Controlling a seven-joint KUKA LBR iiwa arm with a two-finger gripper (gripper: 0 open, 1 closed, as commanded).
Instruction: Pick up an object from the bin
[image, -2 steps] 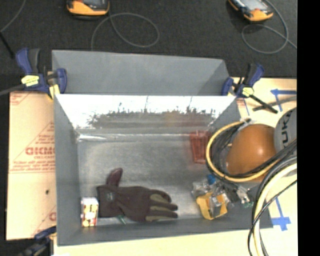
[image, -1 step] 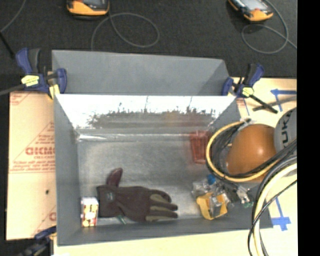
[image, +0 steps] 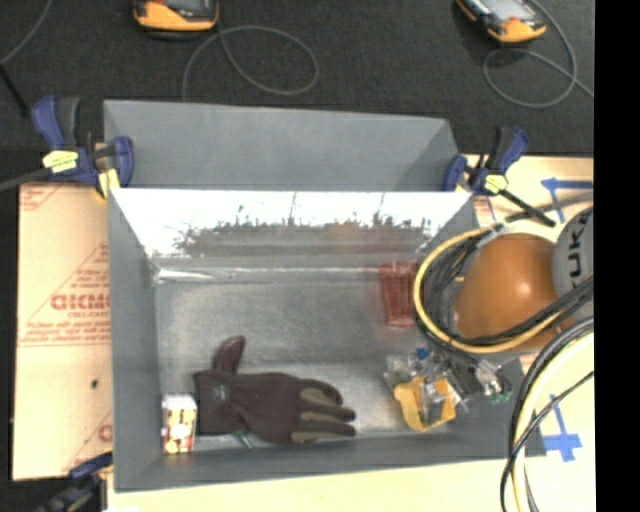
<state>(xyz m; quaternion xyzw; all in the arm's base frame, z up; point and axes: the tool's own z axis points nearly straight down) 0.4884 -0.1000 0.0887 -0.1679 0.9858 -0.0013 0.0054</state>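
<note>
The gripper (image: 432, 388) is sitting low in the near right corner of the bin (image: 300, 320), beneath the arm's orange cover (image: 500, 285). Whether it is open or closed cannot be told, as cabling is masking it. A small yellow piece (image: 412, 410) is lying right against its lower end; it cannot be told whether this is a loose thing or robot hardware. Nothing is showing as held.

Other candidates are lying well apart to the left. A dark glove (image: 270, 403) is lying flat along the near wall, with a small white-and-red box (image: 178, 423) just beside its cuff.

Judgement: the glove is looking light, soft and limp, and will likely be sagging when lifted. A pinch on the bunched palm or cuff is advised. The box is looking light and stiff, and is best taken across its narrow sides.
</note>
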